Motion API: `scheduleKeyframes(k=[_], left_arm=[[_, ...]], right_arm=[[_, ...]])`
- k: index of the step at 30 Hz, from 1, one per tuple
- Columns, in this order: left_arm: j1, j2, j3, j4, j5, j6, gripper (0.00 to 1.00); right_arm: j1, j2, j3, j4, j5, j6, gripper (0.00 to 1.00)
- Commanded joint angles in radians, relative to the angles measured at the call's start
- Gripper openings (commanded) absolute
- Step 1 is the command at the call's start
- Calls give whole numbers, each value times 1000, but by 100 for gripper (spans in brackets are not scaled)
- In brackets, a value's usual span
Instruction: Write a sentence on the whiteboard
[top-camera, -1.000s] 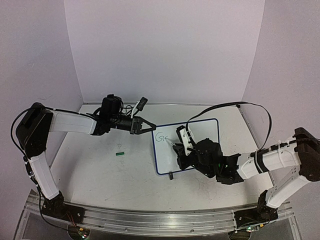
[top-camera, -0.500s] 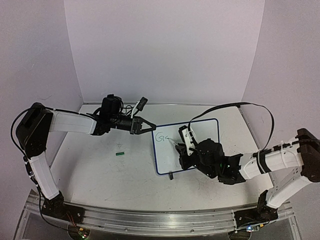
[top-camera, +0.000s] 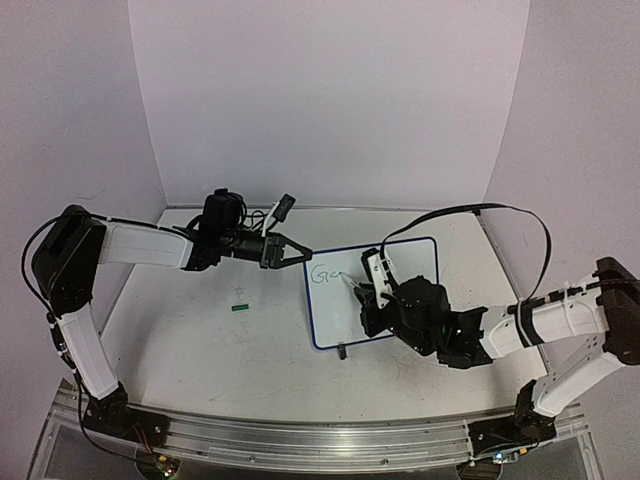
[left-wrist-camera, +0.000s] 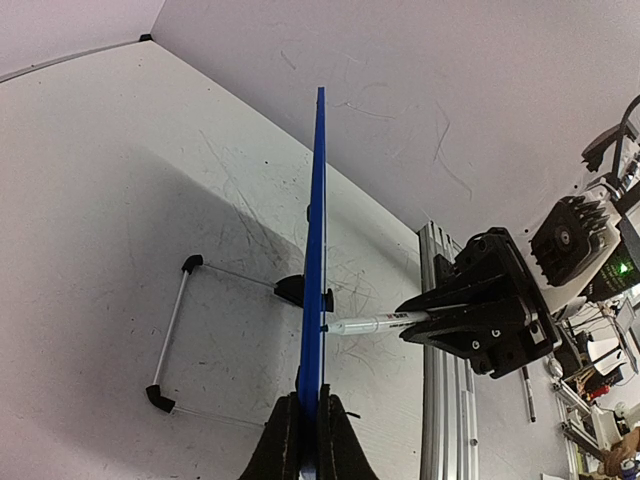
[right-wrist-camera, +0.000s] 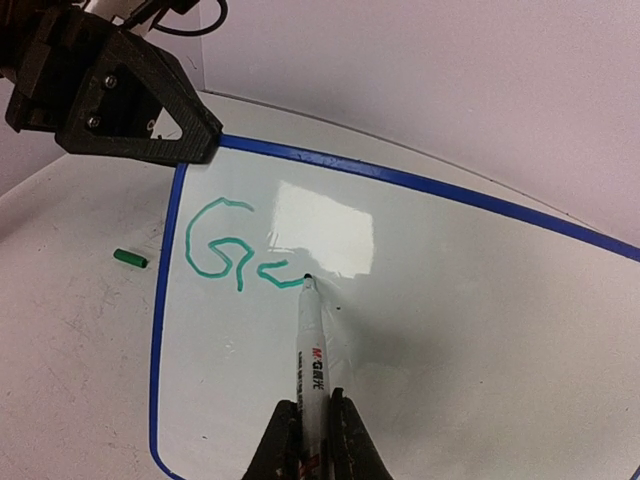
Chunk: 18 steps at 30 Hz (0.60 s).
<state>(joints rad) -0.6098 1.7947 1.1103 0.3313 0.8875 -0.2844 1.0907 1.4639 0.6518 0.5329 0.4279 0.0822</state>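
Observation:
The whiteboard (top-camera: 410, 262) with a dark-blue frame stands propped up on the table; the left wrist view shows it edge-on (left-wrist-camera: 315, 250). My left gripper (top-camera: 300, 254) is shut on its left edge (left-wrist-camera: 309, 400). My right gripper (top-camera: 372, 293) is shut on a white marker (right-wrist-camera: 312, 340), whose tip touches the board (right-wrist-camera: 450, 330). The sentence (right-wrist-camera: 222, 250) is a green "G" and the start of a second letter, ending at the marker tip. The writing also shows in the top view (top-camera: 322, 275). The marker shows from the side in the left wrist view (left-wrist-camera: 375, 322).
A small green marker cap (top-camera: 239, 308) lies on the table left of the board, and it also shows in the right wrist view (right-wrist-camera: 129, 259). A black clip foot (top-camera: 342, 350) sticks out at the board's near edge. A thin wire stand (left-wrist-camera: 170, 340) is behind the board. Walls enclose the table.
My right gripper has moved the marker tip a little to the right along the board, and the green stroke after the "G" has grown. The left arm has not moved.

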Motion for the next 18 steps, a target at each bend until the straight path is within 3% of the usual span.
scheduleKeyframes(k=[1, 18], left_arm=[[-4, -27, -15, -2, 6, 30, 1], [-4, -31, -15, -1, 6, 32, 1]], right_arm=[[-9, 8, 21, 41, 0, -5, 0], [-8, 48, 52, 45, -49, -9, 0]])
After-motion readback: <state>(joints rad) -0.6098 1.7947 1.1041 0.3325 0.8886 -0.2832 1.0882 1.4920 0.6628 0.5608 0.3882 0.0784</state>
